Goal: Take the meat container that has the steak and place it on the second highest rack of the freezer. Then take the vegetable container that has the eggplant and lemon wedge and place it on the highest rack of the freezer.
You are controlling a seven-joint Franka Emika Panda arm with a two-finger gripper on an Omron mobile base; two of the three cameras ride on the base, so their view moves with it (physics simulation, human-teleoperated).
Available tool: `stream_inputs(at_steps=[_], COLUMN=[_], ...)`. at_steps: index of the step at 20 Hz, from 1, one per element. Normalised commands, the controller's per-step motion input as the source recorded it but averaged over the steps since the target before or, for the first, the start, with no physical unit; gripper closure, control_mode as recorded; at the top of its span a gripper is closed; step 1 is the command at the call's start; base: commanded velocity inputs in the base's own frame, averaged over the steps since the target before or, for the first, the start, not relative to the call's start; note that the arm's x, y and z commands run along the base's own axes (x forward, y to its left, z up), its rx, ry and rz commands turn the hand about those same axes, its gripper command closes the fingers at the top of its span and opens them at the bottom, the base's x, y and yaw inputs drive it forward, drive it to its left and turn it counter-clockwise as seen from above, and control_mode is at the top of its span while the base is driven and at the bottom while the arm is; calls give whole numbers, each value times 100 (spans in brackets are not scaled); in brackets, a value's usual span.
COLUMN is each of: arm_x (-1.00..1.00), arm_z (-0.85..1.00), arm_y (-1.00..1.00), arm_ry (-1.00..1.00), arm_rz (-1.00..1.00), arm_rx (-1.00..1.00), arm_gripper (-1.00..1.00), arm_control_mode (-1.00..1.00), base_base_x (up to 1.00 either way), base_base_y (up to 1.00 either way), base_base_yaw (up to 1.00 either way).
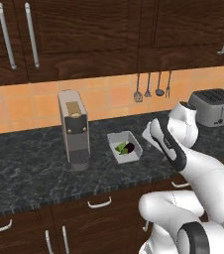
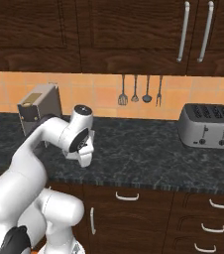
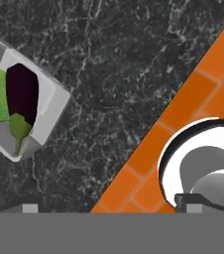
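Vegetable container (image 1: 125,147), white, open-topped, sits on the dark counter (image 1: 29,173), just beside the coffee machine (image 1: 74,128) at its 3 o'clock. Inside: eggplant (image 1: 130,148) with lemon wedge (image 1: 121,147) touching along its side. In the hand view the container (image 3: 52,106) lies at 9 o'clock, eggplant (image 3: 22,92) dark purple, green stem end toward 6 o'clock, wedge (image 3: 1,96) on its far side. Gripper (image 3: 109,206) above the counter, apart from the container, fingertips (image 3: 30,207) set wide, holding nothing. Toaster (image 1: 217,106) at the counter's 3 o'clock end; utensils (image 1: 152,88) hang on the orange tile wall (image 1: 15,106).
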Motion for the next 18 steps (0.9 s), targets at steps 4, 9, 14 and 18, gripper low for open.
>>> stream_inputs(at_steps=[4,9,14,18], arm_x=[27,41,43,44], arm_z=[-26,-25,-32,-28], arm_y=[7,10,0,0], arm_ry=[6,6,5,4], arm_rz=[-4,-4,-6,-5], arm_rx=[0,0,0,0], arm_gripper=[-100,-100,-100,-100], arm_control_mode=[-100,-100,-100,-100], base_base_x=[0,0,0,0], base_base_y=[0,0,0,0], base_base_yaw=[0,0,0,0])
